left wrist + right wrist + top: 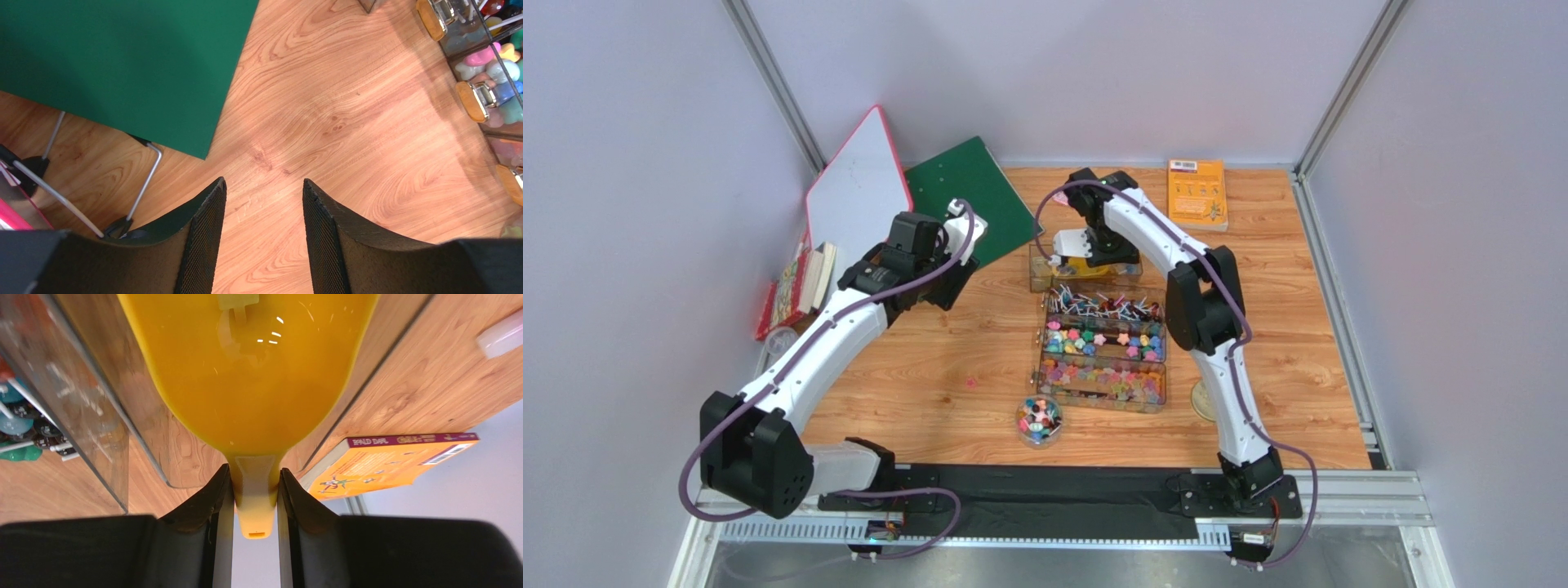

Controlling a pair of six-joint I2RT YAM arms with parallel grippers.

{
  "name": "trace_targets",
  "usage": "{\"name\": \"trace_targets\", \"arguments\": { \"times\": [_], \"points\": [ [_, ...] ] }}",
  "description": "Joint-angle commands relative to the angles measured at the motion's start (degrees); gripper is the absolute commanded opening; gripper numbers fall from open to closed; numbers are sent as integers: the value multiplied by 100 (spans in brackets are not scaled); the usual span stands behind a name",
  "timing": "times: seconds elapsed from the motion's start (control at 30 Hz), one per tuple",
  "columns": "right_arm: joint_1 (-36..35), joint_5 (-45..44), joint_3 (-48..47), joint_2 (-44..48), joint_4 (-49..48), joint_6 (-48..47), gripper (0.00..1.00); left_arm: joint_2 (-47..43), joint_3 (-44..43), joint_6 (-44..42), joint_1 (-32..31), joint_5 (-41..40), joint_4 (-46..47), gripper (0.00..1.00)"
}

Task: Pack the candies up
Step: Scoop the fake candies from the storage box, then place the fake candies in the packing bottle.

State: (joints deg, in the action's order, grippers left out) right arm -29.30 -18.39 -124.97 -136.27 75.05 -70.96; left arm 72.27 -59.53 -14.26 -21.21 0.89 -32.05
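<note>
Candies (1100, 341) in clear organizer (1041, 349); right gripper (253, 471) clamps yellow scoop (251, 373) by handle; left gripper (263, 182) parted, empty.

Both arms outstretched, left hand (263, 184) open, right hand (255, 471) clamped on yellow scoop (251, 367).

You have bright, even light from overhead. In the top view the arms drop only soft, faint shadows on the counter (940, 368). In the left wrist view a broad soft shadow dims the wood at far right, where the candies (500, 58) go blurry. In the right wrist view small white glints sit on the scoop (251, 386), and the clear box (67, 398) at left is out of focus.
</note>
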Motion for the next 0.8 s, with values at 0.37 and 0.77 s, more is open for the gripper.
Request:
{"name": "trace_targets", "arguments": {
  "times": [0.37,0.77],
  "points": [
    [583,1417,737,1321,-332,398,0,621,-797,-472,38,-326,50,55],
    [153,1031,1822,2823,-34,127,0,473,-1035,-481,38,-194,-117,75]
  ]
}}
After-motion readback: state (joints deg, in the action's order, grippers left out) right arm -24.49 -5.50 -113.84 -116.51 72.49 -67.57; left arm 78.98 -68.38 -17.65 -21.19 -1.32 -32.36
